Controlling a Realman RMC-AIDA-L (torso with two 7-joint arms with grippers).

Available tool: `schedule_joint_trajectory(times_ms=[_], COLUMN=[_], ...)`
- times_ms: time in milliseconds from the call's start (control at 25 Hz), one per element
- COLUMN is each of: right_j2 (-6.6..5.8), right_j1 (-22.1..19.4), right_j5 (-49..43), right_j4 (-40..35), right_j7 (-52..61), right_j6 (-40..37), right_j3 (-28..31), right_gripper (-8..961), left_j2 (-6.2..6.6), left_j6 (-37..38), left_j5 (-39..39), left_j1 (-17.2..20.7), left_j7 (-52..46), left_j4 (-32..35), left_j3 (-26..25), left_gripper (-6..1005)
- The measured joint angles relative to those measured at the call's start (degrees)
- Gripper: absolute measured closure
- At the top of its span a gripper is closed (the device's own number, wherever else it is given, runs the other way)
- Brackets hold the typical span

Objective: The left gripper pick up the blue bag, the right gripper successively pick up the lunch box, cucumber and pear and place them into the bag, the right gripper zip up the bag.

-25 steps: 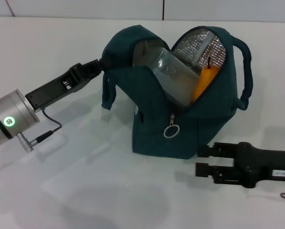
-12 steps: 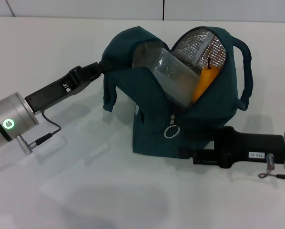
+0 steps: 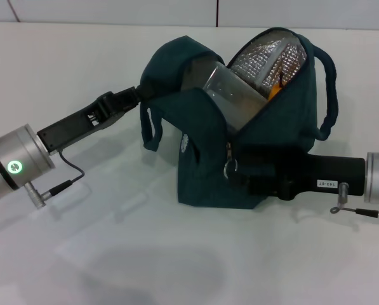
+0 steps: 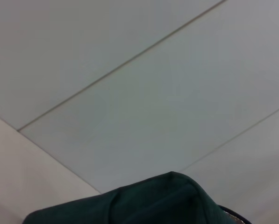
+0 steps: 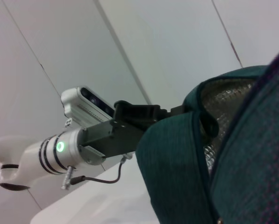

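**Bag Held Open at Left, Right Gripper at the Zipper**

The large dark teal-blue soft fabric bag [image 3: 240, 152] stands upright on the white tabletop [image 3: 113, 254], its top gaping and its silver foil lining exposed. Inside, the clear rectangular plastic lunch box [image 3: 237, 95] leans tilted against the front wall of the opening. A sliver of the orange-yellow pear [image 3: 277, 91] shows behind it, against the foil. The cucumber cannot be seen.

The left gripper [image 3: 137, 95] reaches in from the left side of the tabletop, its fingers clenched on the upper left edge of the bag, beside one loop handle.

The right gripper [image 3: 240, 175] lies low and level across the front face of the bag, coming in from the right. Its tip sits at the metal ring zipper pull [image 3: 230, 168]; its fingers are partly open.

The small white round logo [image 3: 185, 145] faces forward, left of the zipper line.
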Motion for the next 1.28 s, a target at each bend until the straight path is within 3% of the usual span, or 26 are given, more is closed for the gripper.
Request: schedule_joint_trajectory(times_ms=[360, 920, 1280], right_j2=[0.03, 0.03, 0.02], right_j1=[1.65, 1.44, 0.86], right_j5=[4.53, 10.81, 13.19], right_j4=[0.05, 0.41, 0.25], right_j7=[0.39, 0.47, 0.13], right_j6=[1.38, 9.92, 12.50], right_j3=[-6.49, -12.58, -13.52], right_gripper=[292, 292, 295], left_j2=[0.00, 0.08, 0.15], left_j6=[-0.02, -0.04, 0.42], left_j5=[0.11, 0.14, 0.12], left_j1=[-0.23, -0.29, -0.19], left_j7=[0.00, 0.00, 0.00], left_j4=[0.01, 0.18, 0.09], left_j3=[1.02, 1.02, 1.02], left_gripper=[945, 945, 945])
